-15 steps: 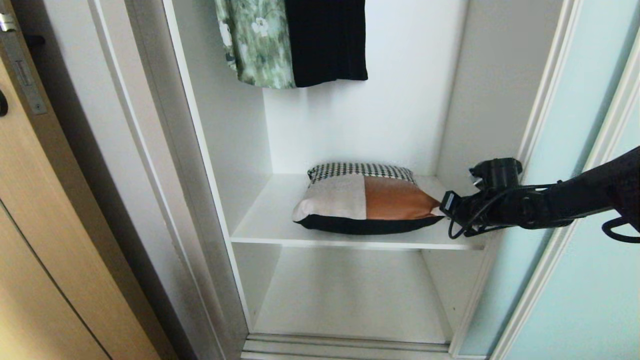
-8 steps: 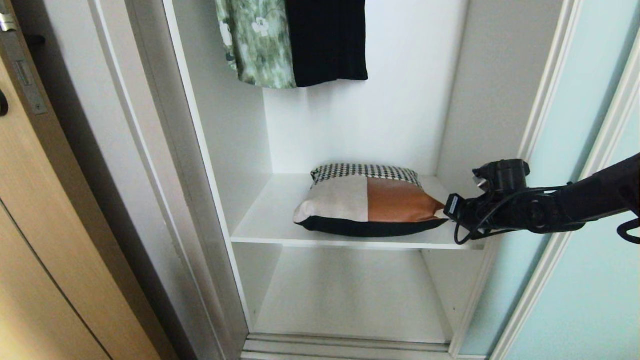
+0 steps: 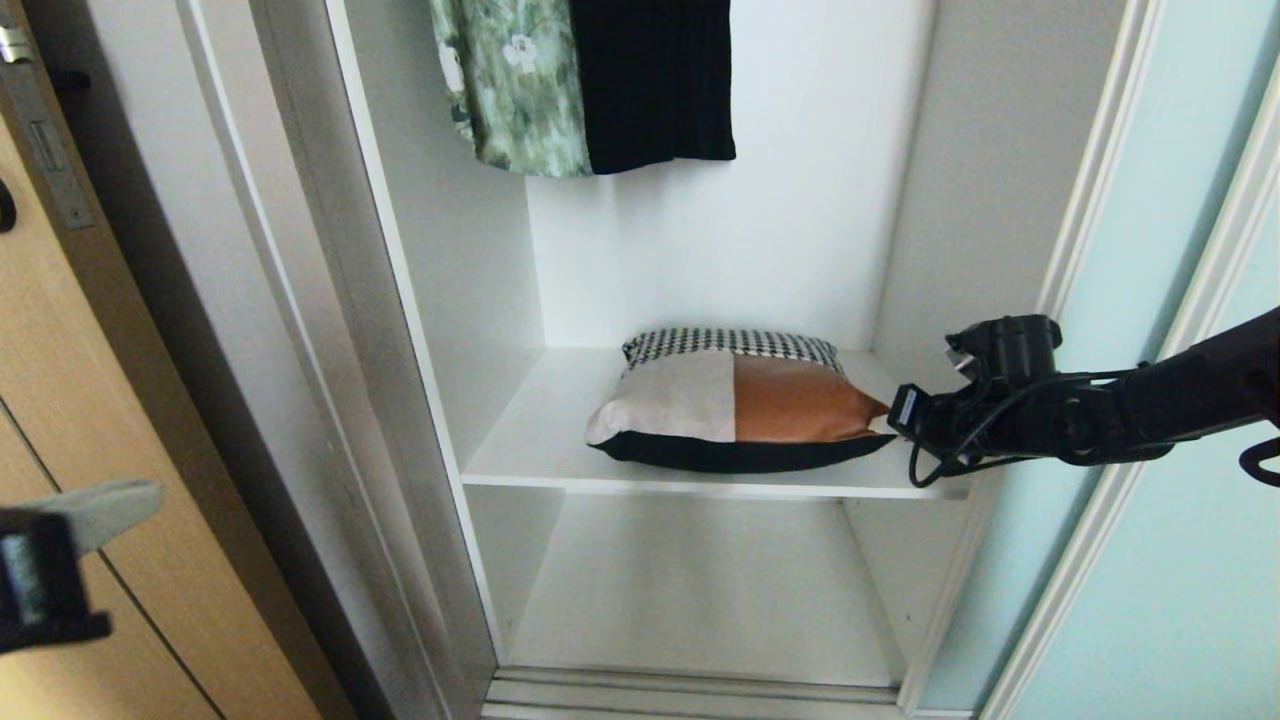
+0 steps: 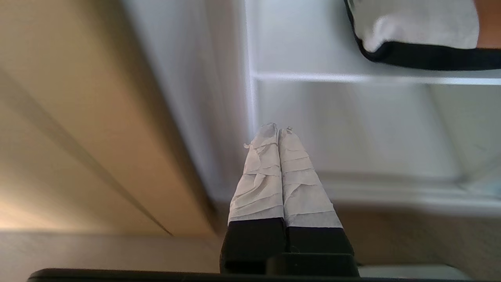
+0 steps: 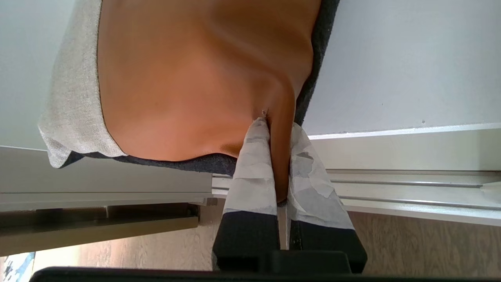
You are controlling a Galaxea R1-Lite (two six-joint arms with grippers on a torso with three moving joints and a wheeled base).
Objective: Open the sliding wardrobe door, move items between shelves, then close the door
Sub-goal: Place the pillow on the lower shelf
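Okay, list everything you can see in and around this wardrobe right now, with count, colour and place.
Square patchwork cushion: one, houndstooth, beige, rust-brown, black; on upper shelf.
White wardrobe shelves: two, matt white; cushion's shelf and lower one.
Frosted aqua sliding door: one, pale aqua; slid right.
Hanging garments: two, green floral and black; above the cushion.
Tan wooden door: one; far left.
Metal floor track: one, silver; below wardrobe.
Right gripper: shut on the cushion's rust-brown corner.
Left gripper: shut, empty, lower left.

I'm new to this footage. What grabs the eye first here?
The patchwork cushion lies on the upper white shelf of the open wardrobe. The right gripper pinches its rust-brown corner. The left gripper, shut and empty, hangs low at the left, beside the tan wooden door.
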